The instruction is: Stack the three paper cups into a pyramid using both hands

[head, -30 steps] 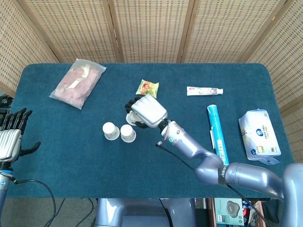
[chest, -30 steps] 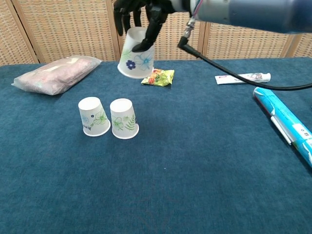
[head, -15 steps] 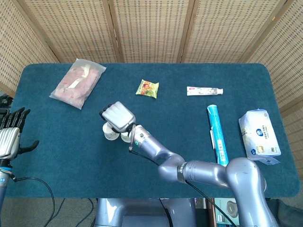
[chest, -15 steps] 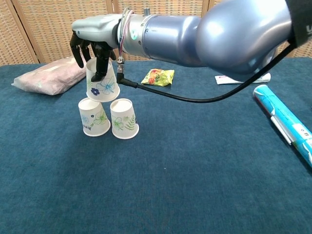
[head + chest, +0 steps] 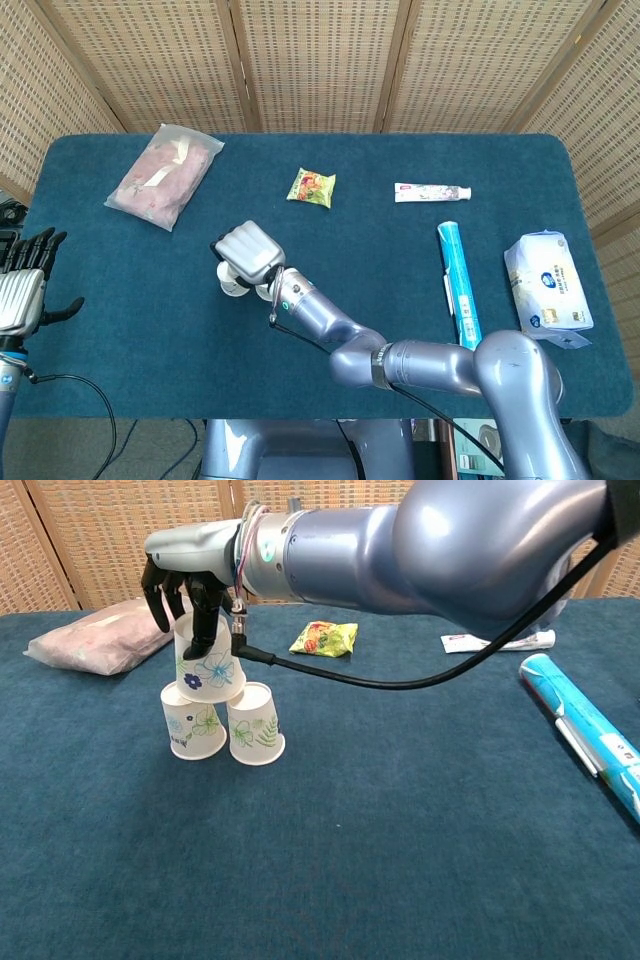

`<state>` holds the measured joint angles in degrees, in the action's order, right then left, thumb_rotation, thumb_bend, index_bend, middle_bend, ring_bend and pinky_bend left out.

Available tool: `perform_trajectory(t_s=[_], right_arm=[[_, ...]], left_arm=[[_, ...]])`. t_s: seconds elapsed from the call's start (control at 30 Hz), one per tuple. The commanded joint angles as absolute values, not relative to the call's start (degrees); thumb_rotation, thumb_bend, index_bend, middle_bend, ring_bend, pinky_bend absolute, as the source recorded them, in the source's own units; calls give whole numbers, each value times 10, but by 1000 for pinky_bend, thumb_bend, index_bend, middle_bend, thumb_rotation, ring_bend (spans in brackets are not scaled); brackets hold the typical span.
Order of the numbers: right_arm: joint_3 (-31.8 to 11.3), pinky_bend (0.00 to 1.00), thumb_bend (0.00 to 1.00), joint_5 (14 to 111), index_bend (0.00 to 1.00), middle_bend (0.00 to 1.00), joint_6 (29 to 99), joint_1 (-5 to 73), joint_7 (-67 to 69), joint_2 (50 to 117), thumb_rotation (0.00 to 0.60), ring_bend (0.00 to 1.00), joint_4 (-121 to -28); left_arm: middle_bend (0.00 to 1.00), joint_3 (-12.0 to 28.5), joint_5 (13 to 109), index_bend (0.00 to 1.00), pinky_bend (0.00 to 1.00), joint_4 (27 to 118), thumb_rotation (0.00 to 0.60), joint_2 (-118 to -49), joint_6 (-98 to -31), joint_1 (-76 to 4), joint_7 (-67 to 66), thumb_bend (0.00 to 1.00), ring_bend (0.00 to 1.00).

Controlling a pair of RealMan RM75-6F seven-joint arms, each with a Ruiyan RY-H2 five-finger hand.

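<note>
Chest view alone: right hand (image 5: 190, 585) gripping top cup (image 5: 209, 663) on two base cups (image 5: 225, 722); left hand (image 5: 22, 285) out of view.

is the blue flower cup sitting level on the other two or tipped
Slightly tipped. In the chest view the blue-flower cup leans left, its rim touching the tops of the two base cups, with the right hand gripping it from above.

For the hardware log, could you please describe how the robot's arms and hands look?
The right arm is glossy silver-grey with rounded segments and a black cable looping beneath it. The right hand has a silver-grey back and black fingers, as does the left hand.
</note>
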<state>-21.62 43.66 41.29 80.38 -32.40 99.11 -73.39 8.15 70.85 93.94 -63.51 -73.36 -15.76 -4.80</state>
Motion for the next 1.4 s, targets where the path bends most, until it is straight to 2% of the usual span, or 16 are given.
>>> perform_trajectory(t_s=[0.03,0.23,0.27,0.37,0.5,0.73,0.9,0.97,1.03,1.13,1.4], right_arm=[[-212,616,456,431,470,566,417,806,-326,988,600,476,-738],[-207,616,437,417,458,518,420,808,-320,981,600,472,-748],[-206,601,401,412,435,492,414,809,-317,978,600,457,-751],[-204,426,202,395,294,323,400,814,-314,968,600,323,-760],[-200,380,102,388,226,219,403,817,-309,963,600,247,-769],[-200,274,71,402,198,164,438,809,-300,945,600,179,-797],[-191,208,46,442,181,149,492,773,-303,883,600,163,-860],[-174,76,22,480,159,116,529,743,-310,844,600,113,-888],[-147,0,6,530,129,66,568,708,-314,807,600,39,-906],[-107,0,0,597,75,3,616,651,-303,752,600,0,-922],[-31,0,0,697,9,0,719,513,-241,644,600,0,-956]], left_arm=[[0,81,708,0,0,939,600,-635,-733,-157,-48,264,0],[0,82,707,0,0,941,600,-633,-733,-157,-44,264,0],[0,82,708,0,0,941,600,-632,-732,-157,-44,264,0],[0,82,708,0,0,942,600,-630,-732,-156,-43,264,0],[0,82,708,0,0,943,600,-629,-732,-156,-40,264,0],[0,82,712,0,0,944,600,-627,-734,-154,-36,264,0],[0,81,716,0,0,945,600,-626,-735,-153,-33,263,0],[0,80,721,0,0,948,600,-624,-739,-151,-30,264,0],[0,78,729,0,0,953,600,-623,-746,-148,-28,264,0],[0,74,741,0,0,959,600,-621,-753,-145,-26,264,0],[0,63,765,0,0,970,600,-616,-765,-136,-21,265,0]])
